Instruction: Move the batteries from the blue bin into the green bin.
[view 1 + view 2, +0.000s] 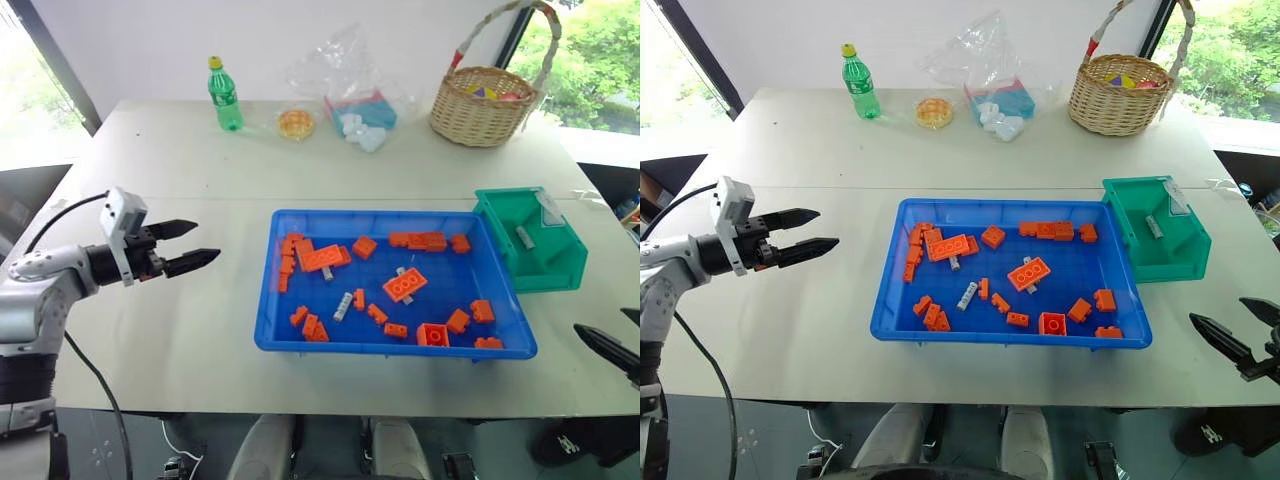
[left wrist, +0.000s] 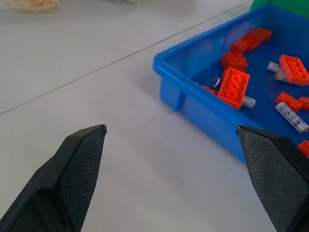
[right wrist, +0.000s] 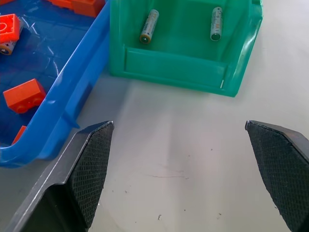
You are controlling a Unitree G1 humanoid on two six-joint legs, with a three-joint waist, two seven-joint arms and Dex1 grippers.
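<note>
Batteries (image 1: 968, 295) lie scattered in the blue bin (image 1: 890, 310), small silver cylinders mixed in among orange toy bricks (image 1: 1029, 272); one sits loose near the middle of the tray, another pokes out from under a brick nearer the far left corner, and a third shows beside the big brick in the centre. Two more already rest on the floor of the green bin (image 3: 183, 72), which stands touching the blue tray's far right corner, so close that a carry between them would be short. The bricks look like deliberate clutter, there to make the picking harder.

The left gripper (image 1: 196, 246) hovers over bare table to the left of the tray, fingers spread and empty, aimed toward it as if ready to go in. The right gripper (image 1: 1230, 332) hangs low over the table's near right part, fingers wide apart, holding nothing, with the green bin ahead of it.

Further back stand a green plastic bottle (image 1: 224, 95) with a yellow cap, a crumpled clear bag (image 1: 345, 70), and a wicker basket (image 1: 485, 105).

No writing is legible anywhere: the batteries' print and the bottle's label are too small to read, and the clear label tab (image 1: 548, 208) on the green bin looks blank.
</note>
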